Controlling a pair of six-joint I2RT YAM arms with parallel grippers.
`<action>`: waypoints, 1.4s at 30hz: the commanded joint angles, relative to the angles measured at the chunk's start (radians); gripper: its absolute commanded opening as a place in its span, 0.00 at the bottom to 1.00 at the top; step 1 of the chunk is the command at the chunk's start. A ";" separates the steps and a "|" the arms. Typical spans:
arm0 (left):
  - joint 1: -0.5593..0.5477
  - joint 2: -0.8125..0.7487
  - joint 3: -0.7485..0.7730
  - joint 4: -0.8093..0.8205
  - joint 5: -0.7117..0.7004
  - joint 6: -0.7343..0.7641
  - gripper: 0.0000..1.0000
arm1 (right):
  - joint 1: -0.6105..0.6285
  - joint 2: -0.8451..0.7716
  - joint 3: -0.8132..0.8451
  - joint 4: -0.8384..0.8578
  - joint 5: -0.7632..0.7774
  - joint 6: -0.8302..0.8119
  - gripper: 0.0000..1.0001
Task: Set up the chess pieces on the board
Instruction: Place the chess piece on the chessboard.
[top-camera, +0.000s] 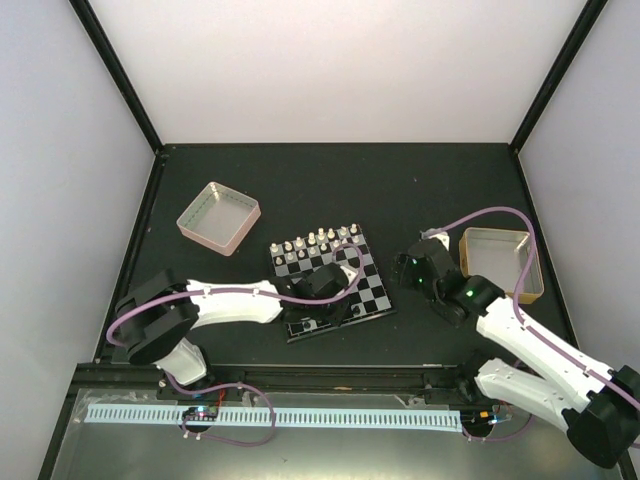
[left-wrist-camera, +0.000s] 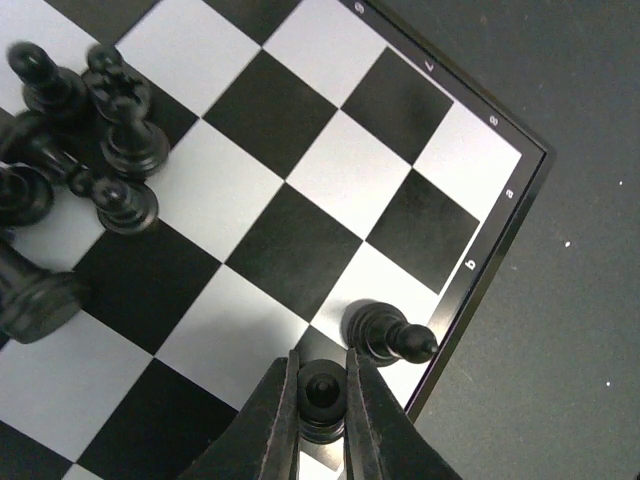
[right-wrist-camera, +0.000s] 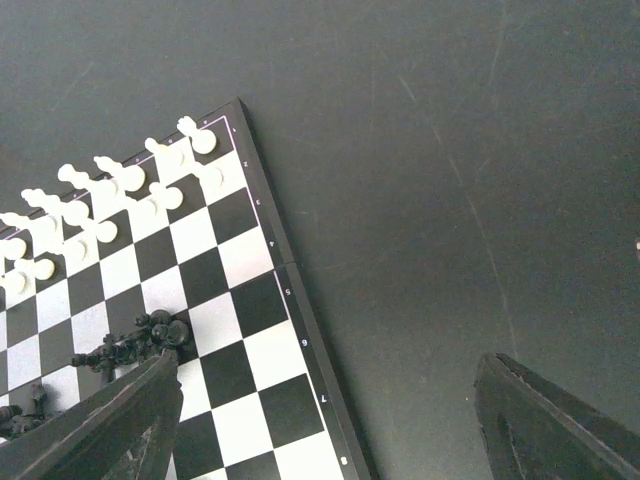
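Fingers (left-wrist-camera: 272, 425) on the L arm are pinched together on a small black piece (left-wrist-camera: 322, 392), prob. a pawn, held by its head so the base can go down flat on a square. The right fingers (right-wrist-camera: 110, 425) stand wide apart w/ nothing between them, parked off the board's side over bare tabletop (top-camera: 300, 180). My guess is that keeps that arm clear while the other one works.

The board (top-camera: 372, 288) sits mid-tabletop, between a pink tray (top-camera: 218, 217) at far left and a tan tray (top-camera: 500, 262) at right. The white pieces (right-wrist-camera: 110, 200) are lined up in two rows along the far edge, so that side looks done. The black pieces (left-wrist-camera: 110, 150) are bunched in a loose cluster mid-board, not in rows, so they look like the job that's left.

The held piece hangs over the near edge by the lettered rim, just beside another black pawn (left-wrist-camera: 385, 335) on an edge square (can't tell if that one is upright or tipped).

The top view gives the layout, but the L arm covers the grip. The left wrist view shows the clamp and target square. Only the right wrist view shows the white rows clearly and the gap between the R fingers.
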 joint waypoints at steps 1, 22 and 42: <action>-0.023 0.013 -0.008 0.047 0.011 -0.013 0.02 | -0.007 0.007 -0.006 0.018 0.009 -0.001 0.81; -0.068 0.005 -0.033 0.057 -0.134 -0.010 0.07 | -0.007 -0.023 -0.014 -0.009 0.014 -0.014 0.81; -0.072 -0.053 -0.048 0.058 -0.076 0.010 0.31 | -0.008 -0.028 -0.005 -0.027 0.001 -0.015 0.81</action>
